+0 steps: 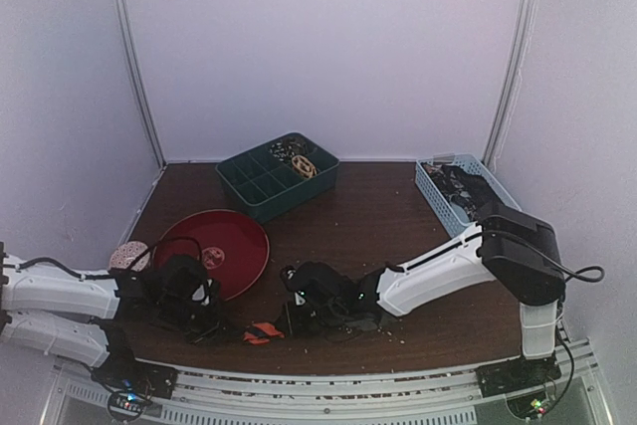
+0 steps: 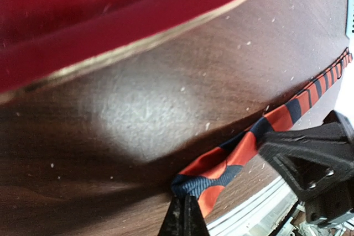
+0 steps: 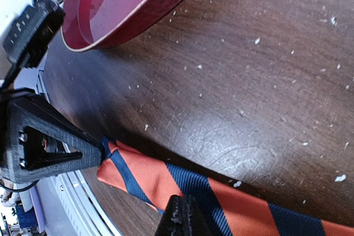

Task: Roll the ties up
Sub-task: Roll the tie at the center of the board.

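Observation, bench at near edge.

1. The striped tie [image 1: 261, 332], orange-red with dark bands, is lying flat on the table [image 1: 378, 236] at the 6 o'clock edge, between the two arms. In the left wrist view the striped tie [image 2: 243, 147] is running from the tips at 6 o'clock away toward 2 o'clock.

2. The left gripper [image 1: 212, 318] is reaching in from 9 o'clock. Its jaws are standing closed, pinching the very end of the tie; the left gripper [image 2: 184, 216] is showing the cloth folded up right at its tips. From the right wrist view the left gripper [image 3: 83, 150] is meeting the tie's end at 9 o'clock.

3. The right gripper [image 1: 296, 314] is coming in from 3 o'clock, just beside the left one. The right gripper [image 3: 180, 214] is sitting with jaws closed on the near edge of the striped tie [image 3: 193, 186], a little along from the held end; it appears to be nipping the cloth, though the contact itself is hidden under the tips.

4. The red plate [image 1: 239, 236] is sitting at 10 o'clock of the tie, apart from it.

5. The green divided box [image 1: 244, 196] is standing at 12 o'clock, with coiled ties [image 1: 299, 161] in its rear right compartments. The blue basket [image 1: 430, 196] is standing at 2 o'clock.
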You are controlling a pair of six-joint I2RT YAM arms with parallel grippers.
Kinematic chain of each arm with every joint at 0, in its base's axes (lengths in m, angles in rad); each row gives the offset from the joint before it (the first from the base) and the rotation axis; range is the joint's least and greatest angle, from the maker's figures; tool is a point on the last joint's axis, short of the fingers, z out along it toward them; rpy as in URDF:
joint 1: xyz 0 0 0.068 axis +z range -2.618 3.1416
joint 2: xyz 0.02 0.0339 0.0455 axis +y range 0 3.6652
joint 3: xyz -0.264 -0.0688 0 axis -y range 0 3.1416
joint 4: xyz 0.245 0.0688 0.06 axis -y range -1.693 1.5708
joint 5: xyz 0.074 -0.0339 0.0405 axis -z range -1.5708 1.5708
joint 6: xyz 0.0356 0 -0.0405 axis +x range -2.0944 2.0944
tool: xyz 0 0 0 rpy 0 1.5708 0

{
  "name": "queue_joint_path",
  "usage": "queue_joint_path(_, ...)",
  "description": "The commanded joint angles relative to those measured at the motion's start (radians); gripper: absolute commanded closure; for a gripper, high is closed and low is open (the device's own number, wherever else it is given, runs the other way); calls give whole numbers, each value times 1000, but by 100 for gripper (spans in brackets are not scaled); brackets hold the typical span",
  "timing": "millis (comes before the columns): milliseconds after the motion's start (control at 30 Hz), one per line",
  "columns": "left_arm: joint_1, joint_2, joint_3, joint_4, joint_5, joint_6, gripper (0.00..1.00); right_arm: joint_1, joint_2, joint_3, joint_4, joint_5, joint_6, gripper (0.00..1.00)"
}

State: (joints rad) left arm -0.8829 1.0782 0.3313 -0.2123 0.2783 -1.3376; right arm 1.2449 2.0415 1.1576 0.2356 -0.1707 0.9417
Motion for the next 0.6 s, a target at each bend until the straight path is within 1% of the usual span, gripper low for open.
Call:
queue_joint_path(0, -1, -1, 55, -53, -44, 47, 100, 10, 26, 4, -2, -35, -14, 99)
queue_joint_path(167, -1, -14, 99, -52, -47, 57, 100, 9, 45, 18, -44, -19, -19, 100)
queue_joint_path(367, -2, -21, 68, 145, 14, 27, 100, 10, 58, 24, -44, -17, -17, 100)
queue_joint_path(567, -2, -10, 70, 219, 21, 55, 100, 10, 58, 18, -38, -29, -14, 100)
